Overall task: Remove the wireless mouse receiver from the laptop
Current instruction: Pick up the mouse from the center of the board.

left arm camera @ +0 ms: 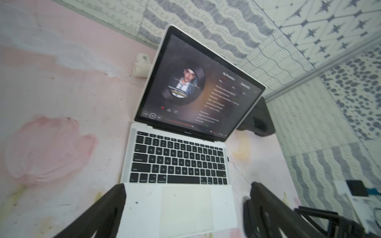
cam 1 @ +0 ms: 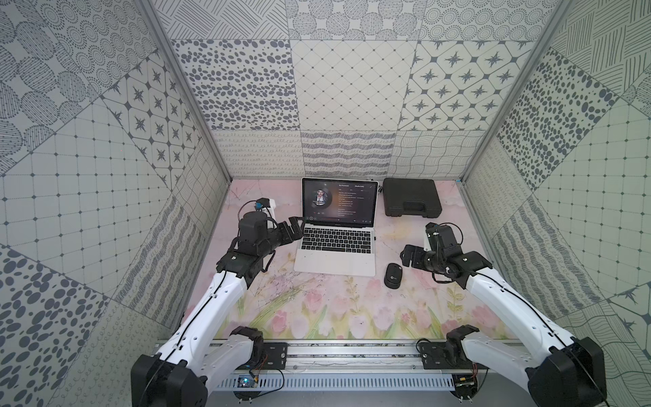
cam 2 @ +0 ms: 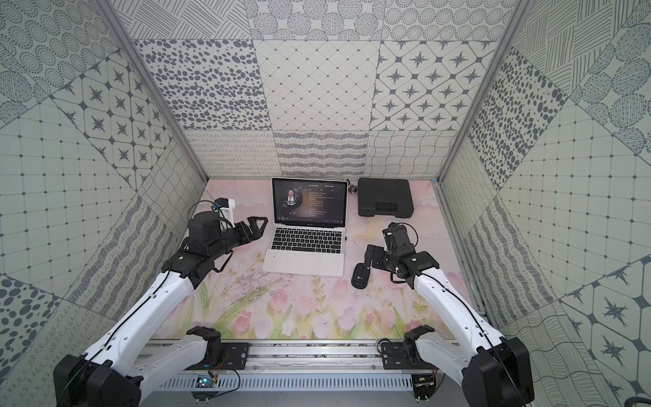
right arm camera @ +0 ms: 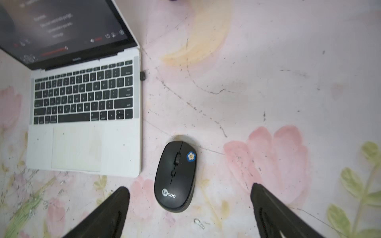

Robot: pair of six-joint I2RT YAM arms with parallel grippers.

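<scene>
Nearest is the black mouse [right arm camera: 175,176] on the flowery bench [cam 1: 317,310], roughly 4 o'clock from the laptop [cam 1: 336,246]. The right pincer [right arm camera: 189,187] is right by it, jaws wide, holding nothing. The wireless mouse receiver [right arm camera: 142,75] sticks out of the laptop's 3 o'clock edge (the right wrist view shows it clearly; in both top views it's a speck). The left pincer [cam 1: 295,228], also spread wide and empty, is at the laptop's 9 o'clock. The black toolbox [cam 1: 411,197] is farthest back, at 1 o'clock.
</scene>
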